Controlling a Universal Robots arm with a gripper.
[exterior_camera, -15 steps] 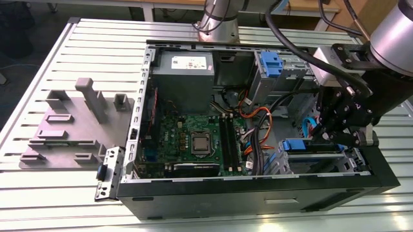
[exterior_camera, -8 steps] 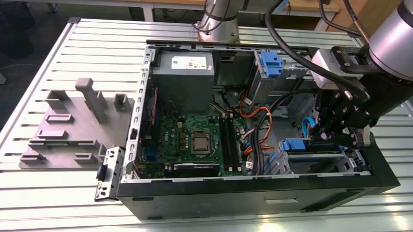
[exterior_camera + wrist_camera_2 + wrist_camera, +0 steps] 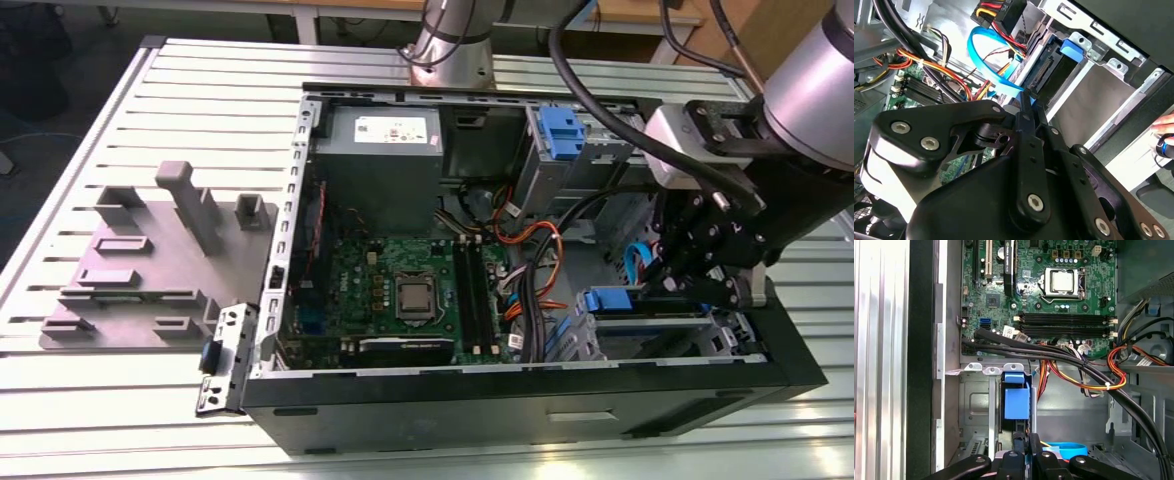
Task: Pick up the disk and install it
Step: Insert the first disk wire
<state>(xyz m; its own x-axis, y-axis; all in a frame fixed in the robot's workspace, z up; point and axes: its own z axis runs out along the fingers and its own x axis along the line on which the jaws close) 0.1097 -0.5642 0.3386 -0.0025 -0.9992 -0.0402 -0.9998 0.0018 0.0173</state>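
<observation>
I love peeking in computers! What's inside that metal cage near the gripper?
The disk is standing in a slot of the cage, with its blue carrier end showing. The cage walls cover the rest, so its silver body is hidden.

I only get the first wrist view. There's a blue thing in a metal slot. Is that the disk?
Observer: Yes, that's the disk. The second wrist view shows its black connector end, close to the gripper.
Operator: Is anybody nearby?
Observer: A person's hand shows at the edge of the second wrist view, past the metal drive cage.
Operator: Any more blue things?
Observer: In the exterior view a blue latch sits on top of a bay close to the arm's base.
</observation>
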